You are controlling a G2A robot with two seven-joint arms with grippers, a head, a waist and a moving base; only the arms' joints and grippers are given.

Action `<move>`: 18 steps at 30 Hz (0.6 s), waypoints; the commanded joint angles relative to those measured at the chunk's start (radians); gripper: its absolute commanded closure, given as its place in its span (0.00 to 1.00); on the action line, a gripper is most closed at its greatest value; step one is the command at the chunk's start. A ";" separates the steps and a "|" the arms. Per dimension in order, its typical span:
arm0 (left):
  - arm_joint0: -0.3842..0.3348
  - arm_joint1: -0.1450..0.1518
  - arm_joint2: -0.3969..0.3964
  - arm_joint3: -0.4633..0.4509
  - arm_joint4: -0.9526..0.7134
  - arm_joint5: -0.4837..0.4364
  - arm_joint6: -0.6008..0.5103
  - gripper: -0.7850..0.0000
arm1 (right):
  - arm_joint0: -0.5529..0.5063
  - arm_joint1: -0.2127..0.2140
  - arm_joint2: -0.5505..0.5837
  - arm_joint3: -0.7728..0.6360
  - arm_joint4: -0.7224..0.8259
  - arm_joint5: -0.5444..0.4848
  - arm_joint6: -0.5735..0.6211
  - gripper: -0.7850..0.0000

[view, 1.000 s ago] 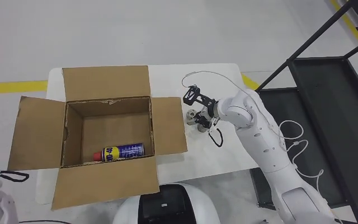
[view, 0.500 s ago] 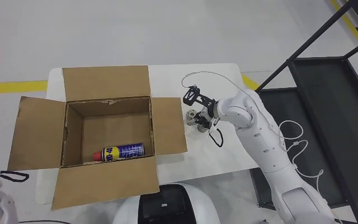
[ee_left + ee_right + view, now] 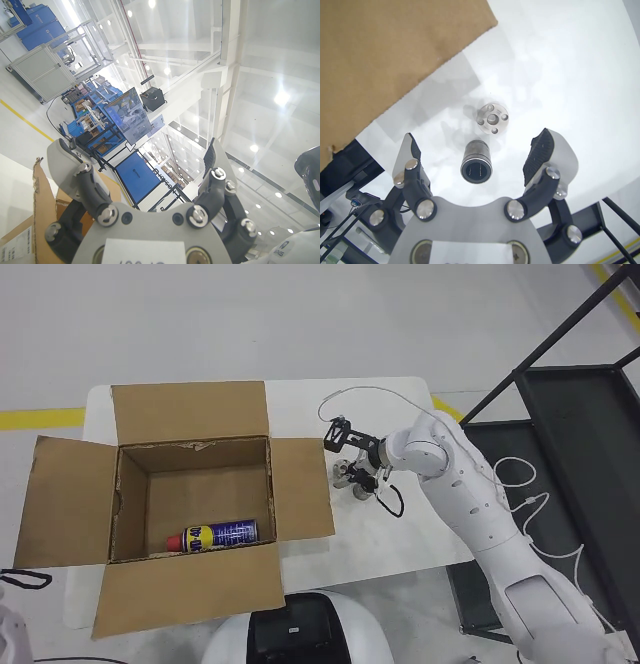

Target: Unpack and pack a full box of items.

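An open cardboard box (image 3: 192, 424) stands on the left part of the white table (image 3: 400, 539), and a blue and yellow spray can (image 3: 220, 534) lies on its floor by the near wall. My right gripper (image 3: 337, 435) (image 3: 475, 138) hangs open just right of the box's right flap (image 3: 382, 50). Below it on the table lie a metal bearing sleeve (image 3: 476, 163) (image 3: 358, 485) and a round metal flange (image 3: 493, 119) (image 3: 343, 472), both untouched. My left gripper (image 3: 135, 150) is open, holds nothing and points up at the ceiling beside a cardboard flap (image 3: 42, 197).
A dark metal rack (image 3: 560, 434) stands right of the table. A thin white cable (image 3: 375, 392) loops over the table's far right part. Bare tabletop lies right of the metal parts and in front of them.
The right arm has swung its elbow a little, and its gripper has drifted slightly towards the box. The metal parts, the box and the can have stayed put.
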 commanded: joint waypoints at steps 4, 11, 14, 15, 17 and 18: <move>0.000 0.000 0.000 0.000 0.000 0.000 0.000 0.00 | 0.093 0.005 -0.058 0.160 0.080 -0.035 -0.035 0.00; 0.000 0.000 0.000 0.000 0.000 0.000 0.000 0.00 | 0.190 0.003 -0.180 0.302 0.170 -0.041 -0.041 0.04; 0.000 0.000 0.000 0.000 0.000 0.000 0.000 0.00 | 0.221 0.001 -0.231 0.346 0.201 -0.045 -0.045 0.01; 0.000 0.000 0.000 0.000 0.000 0.000 0.000 0.00 | 0.229 0.001 -0.247 0.360 0.209 -0.047 -0.047 0.01; 0.000 0.000 0.000 0.000 0.000 0.000 0.000 0.00 | 0.242 0.000 -0.277 0.381 0.227 -0.054 -0.054 0.00; 0.000 0.000 0.000 0.000 0.000 0.000 0.000 0.00 | 0.249 0.000 -0.294 0.393 0.234 -0.056 -0.056 0.00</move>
